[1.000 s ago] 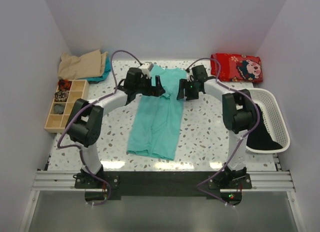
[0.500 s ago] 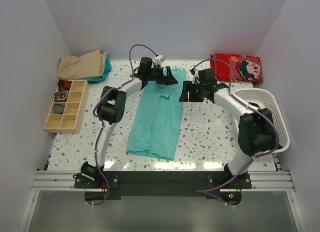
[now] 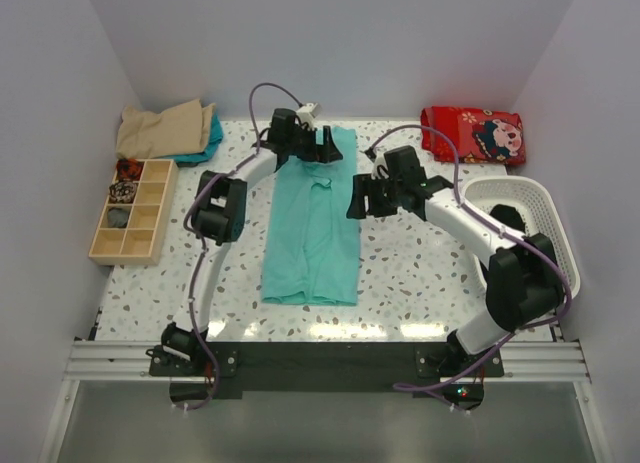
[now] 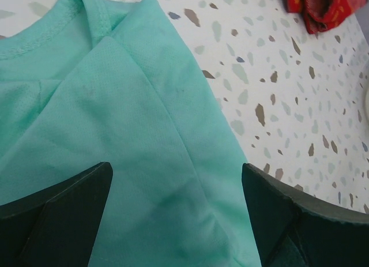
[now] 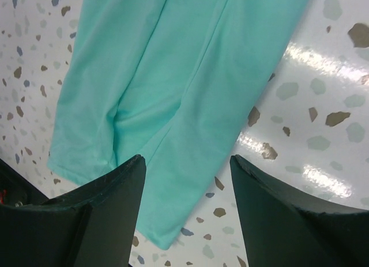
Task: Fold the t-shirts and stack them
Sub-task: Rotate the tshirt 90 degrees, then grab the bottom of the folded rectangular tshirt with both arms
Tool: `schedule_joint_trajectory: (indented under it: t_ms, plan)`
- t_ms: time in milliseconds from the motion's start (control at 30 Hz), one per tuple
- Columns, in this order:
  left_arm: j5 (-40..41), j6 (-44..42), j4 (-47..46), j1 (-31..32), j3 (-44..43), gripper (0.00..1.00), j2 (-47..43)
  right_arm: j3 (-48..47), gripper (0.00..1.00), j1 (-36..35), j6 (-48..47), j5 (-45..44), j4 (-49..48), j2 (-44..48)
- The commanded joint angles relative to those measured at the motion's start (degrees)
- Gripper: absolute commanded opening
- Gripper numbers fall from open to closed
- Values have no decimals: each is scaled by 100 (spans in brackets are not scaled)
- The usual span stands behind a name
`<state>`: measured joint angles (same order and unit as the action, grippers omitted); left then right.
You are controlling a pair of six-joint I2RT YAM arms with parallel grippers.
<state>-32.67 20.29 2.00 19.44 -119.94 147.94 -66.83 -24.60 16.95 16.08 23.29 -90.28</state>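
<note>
The teal-green t-shirt [image 3: 315,223] lies on the table folded lengthwise into a long narrow strip, collar at the far end. My left gripper [image 3: 322,148] is open over its collar end; the left wrist view shows the collar and a folded sleeve edge [image 4: 132,105] between the spread jaws. My right gripper [image 3: 362,195] is open beside the strip's right edge; the right wrist view shows the shirt's long edge and a hem corner [image 5: 173,105] below it. A tan t-shirt [image 3: 165,128] lies on another teal one at the back left. A black garment [image 3: 522,273] sits in the basket.
A wooden compartment box [image 3: 130,211] with small items stands at the left. A white laundry basket [image 3: 545,208] is at the right. A red patterned cloth [image 3: 473,135] lies at the back right. Walls close in on three sides.
The shirt's strip has been drawn straighter, its lower end shifted right. My left gripper moved slightly toward the far collar end. My right gripper rose and moved slightly nearer, still beside the shirt's right edge.
</note>
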Motion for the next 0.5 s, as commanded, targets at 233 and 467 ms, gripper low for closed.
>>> schedule_joint_trajectory:
  t_ms: [233,467]
  plan:
    - [-249,-87,-665,-283,629,100,-808,381,65,-256,168,185,-131,116]
    - [-522,-166,-745,-151,1148,100,-1408,416,65,-282,221,273,-254,-33]
